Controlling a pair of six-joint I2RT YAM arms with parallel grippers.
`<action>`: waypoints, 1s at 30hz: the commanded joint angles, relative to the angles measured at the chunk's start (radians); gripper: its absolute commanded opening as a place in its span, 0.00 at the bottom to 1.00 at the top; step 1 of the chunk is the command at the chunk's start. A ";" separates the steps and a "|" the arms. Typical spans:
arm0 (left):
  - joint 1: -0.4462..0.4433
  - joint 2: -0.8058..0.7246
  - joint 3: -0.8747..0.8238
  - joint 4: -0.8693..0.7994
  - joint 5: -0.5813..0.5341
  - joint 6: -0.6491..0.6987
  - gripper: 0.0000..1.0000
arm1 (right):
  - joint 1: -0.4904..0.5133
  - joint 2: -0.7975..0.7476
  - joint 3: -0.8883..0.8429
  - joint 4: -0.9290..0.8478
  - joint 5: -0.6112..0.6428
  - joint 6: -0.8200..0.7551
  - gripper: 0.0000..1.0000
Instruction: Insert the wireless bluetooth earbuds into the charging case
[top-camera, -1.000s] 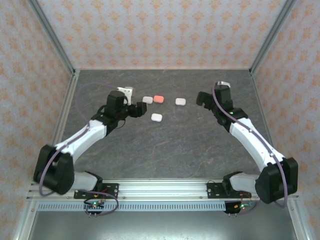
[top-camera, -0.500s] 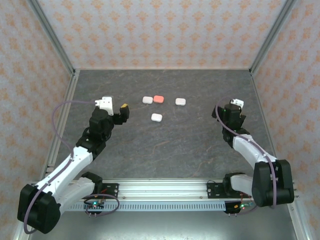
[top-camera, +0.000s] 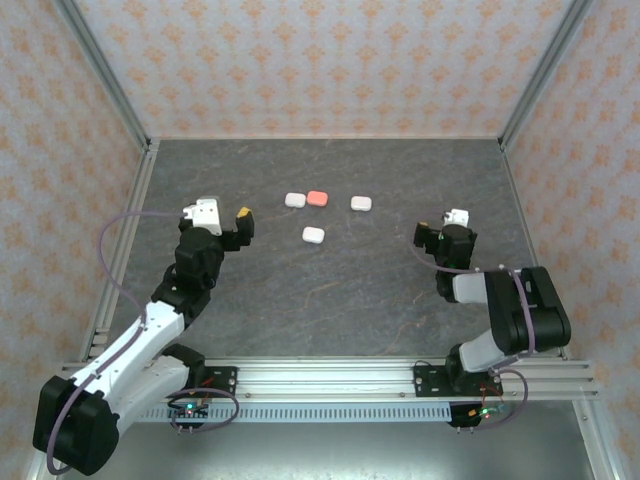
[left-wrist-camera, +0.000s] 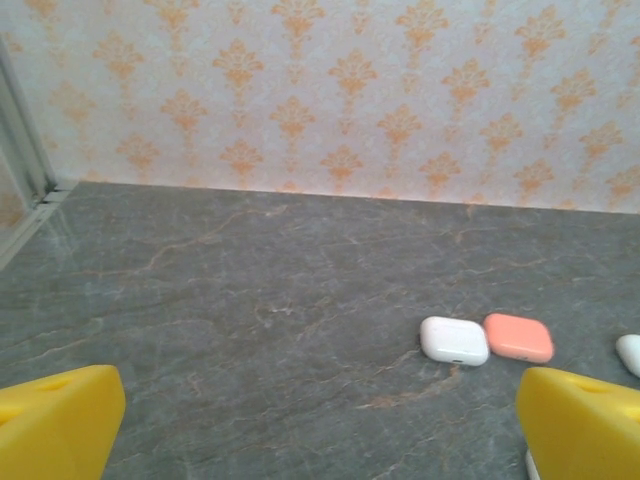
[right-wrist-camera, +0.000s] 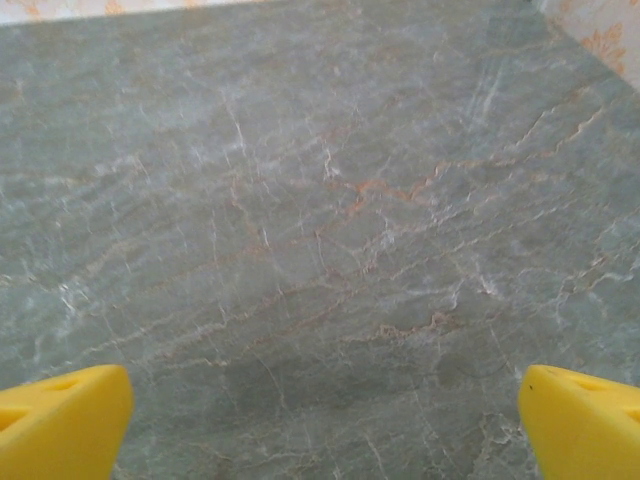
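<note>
On the far middle of the tabletop (top-camera: 330, 300), a coral-pink case (top-camera: 318, 198) is lying flat with its lid shut, a smooth rounded pebble shape. The left white case (top-camera: 295, 200) is sitting just beside it on its left, same form, lid likewise shut. From the left wrist camera the pair, white (left-wrist-camera: 454, 340) and coral (left-wrist-camera: 518, 337), are appearing side by side, and whether they are touching cannot be told. The right white case (top-camera: 361, 203) is lying apart to the right of the coral one. The near white case (top-camera: 313, 235) is lying alone, nearer the arms. All four are showing plain, closed shells.

The cluster is sitting well apart from the back wall (top-camera: 320, 70) and from both side rails (top-camera: 128, 230), with dark veined tabletop running on every side of it.

The left gripper (top-camera: 240, 222) is hovering to the left of the cluster, near the left white case but not touching anything. Its yellow fingertips (left-wrist-camera: 55, 425) are standing spread wide at the lower corners of the wrist view, released, with bare tabletop between them.

The right gripper (top-camera: 425, 238) is hovering well to the right of the near white case. Its fingertips (right-wrist-camera: 60, 420) are likewise standing wide apart, released, over bare veined stone.
</note>
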 joint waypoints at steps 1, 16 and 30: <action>0.005 0.006 -0.027 0.054 -0.087 0.056 1.00 | -0.048 0.010 0.041 0.037 -0.054 0.028 0.99; 0.022 0.253 -0.048 0.188 -0.109 0.161 1.00 | -0.071 0.006 0.050 0.006 -0.064 0.052 0.99; 0.119 0.279 -0.120 0.368 0.125 0.181 1.00 | -0.071 0.007 0.052 0.004 -0.064 0.052 0.99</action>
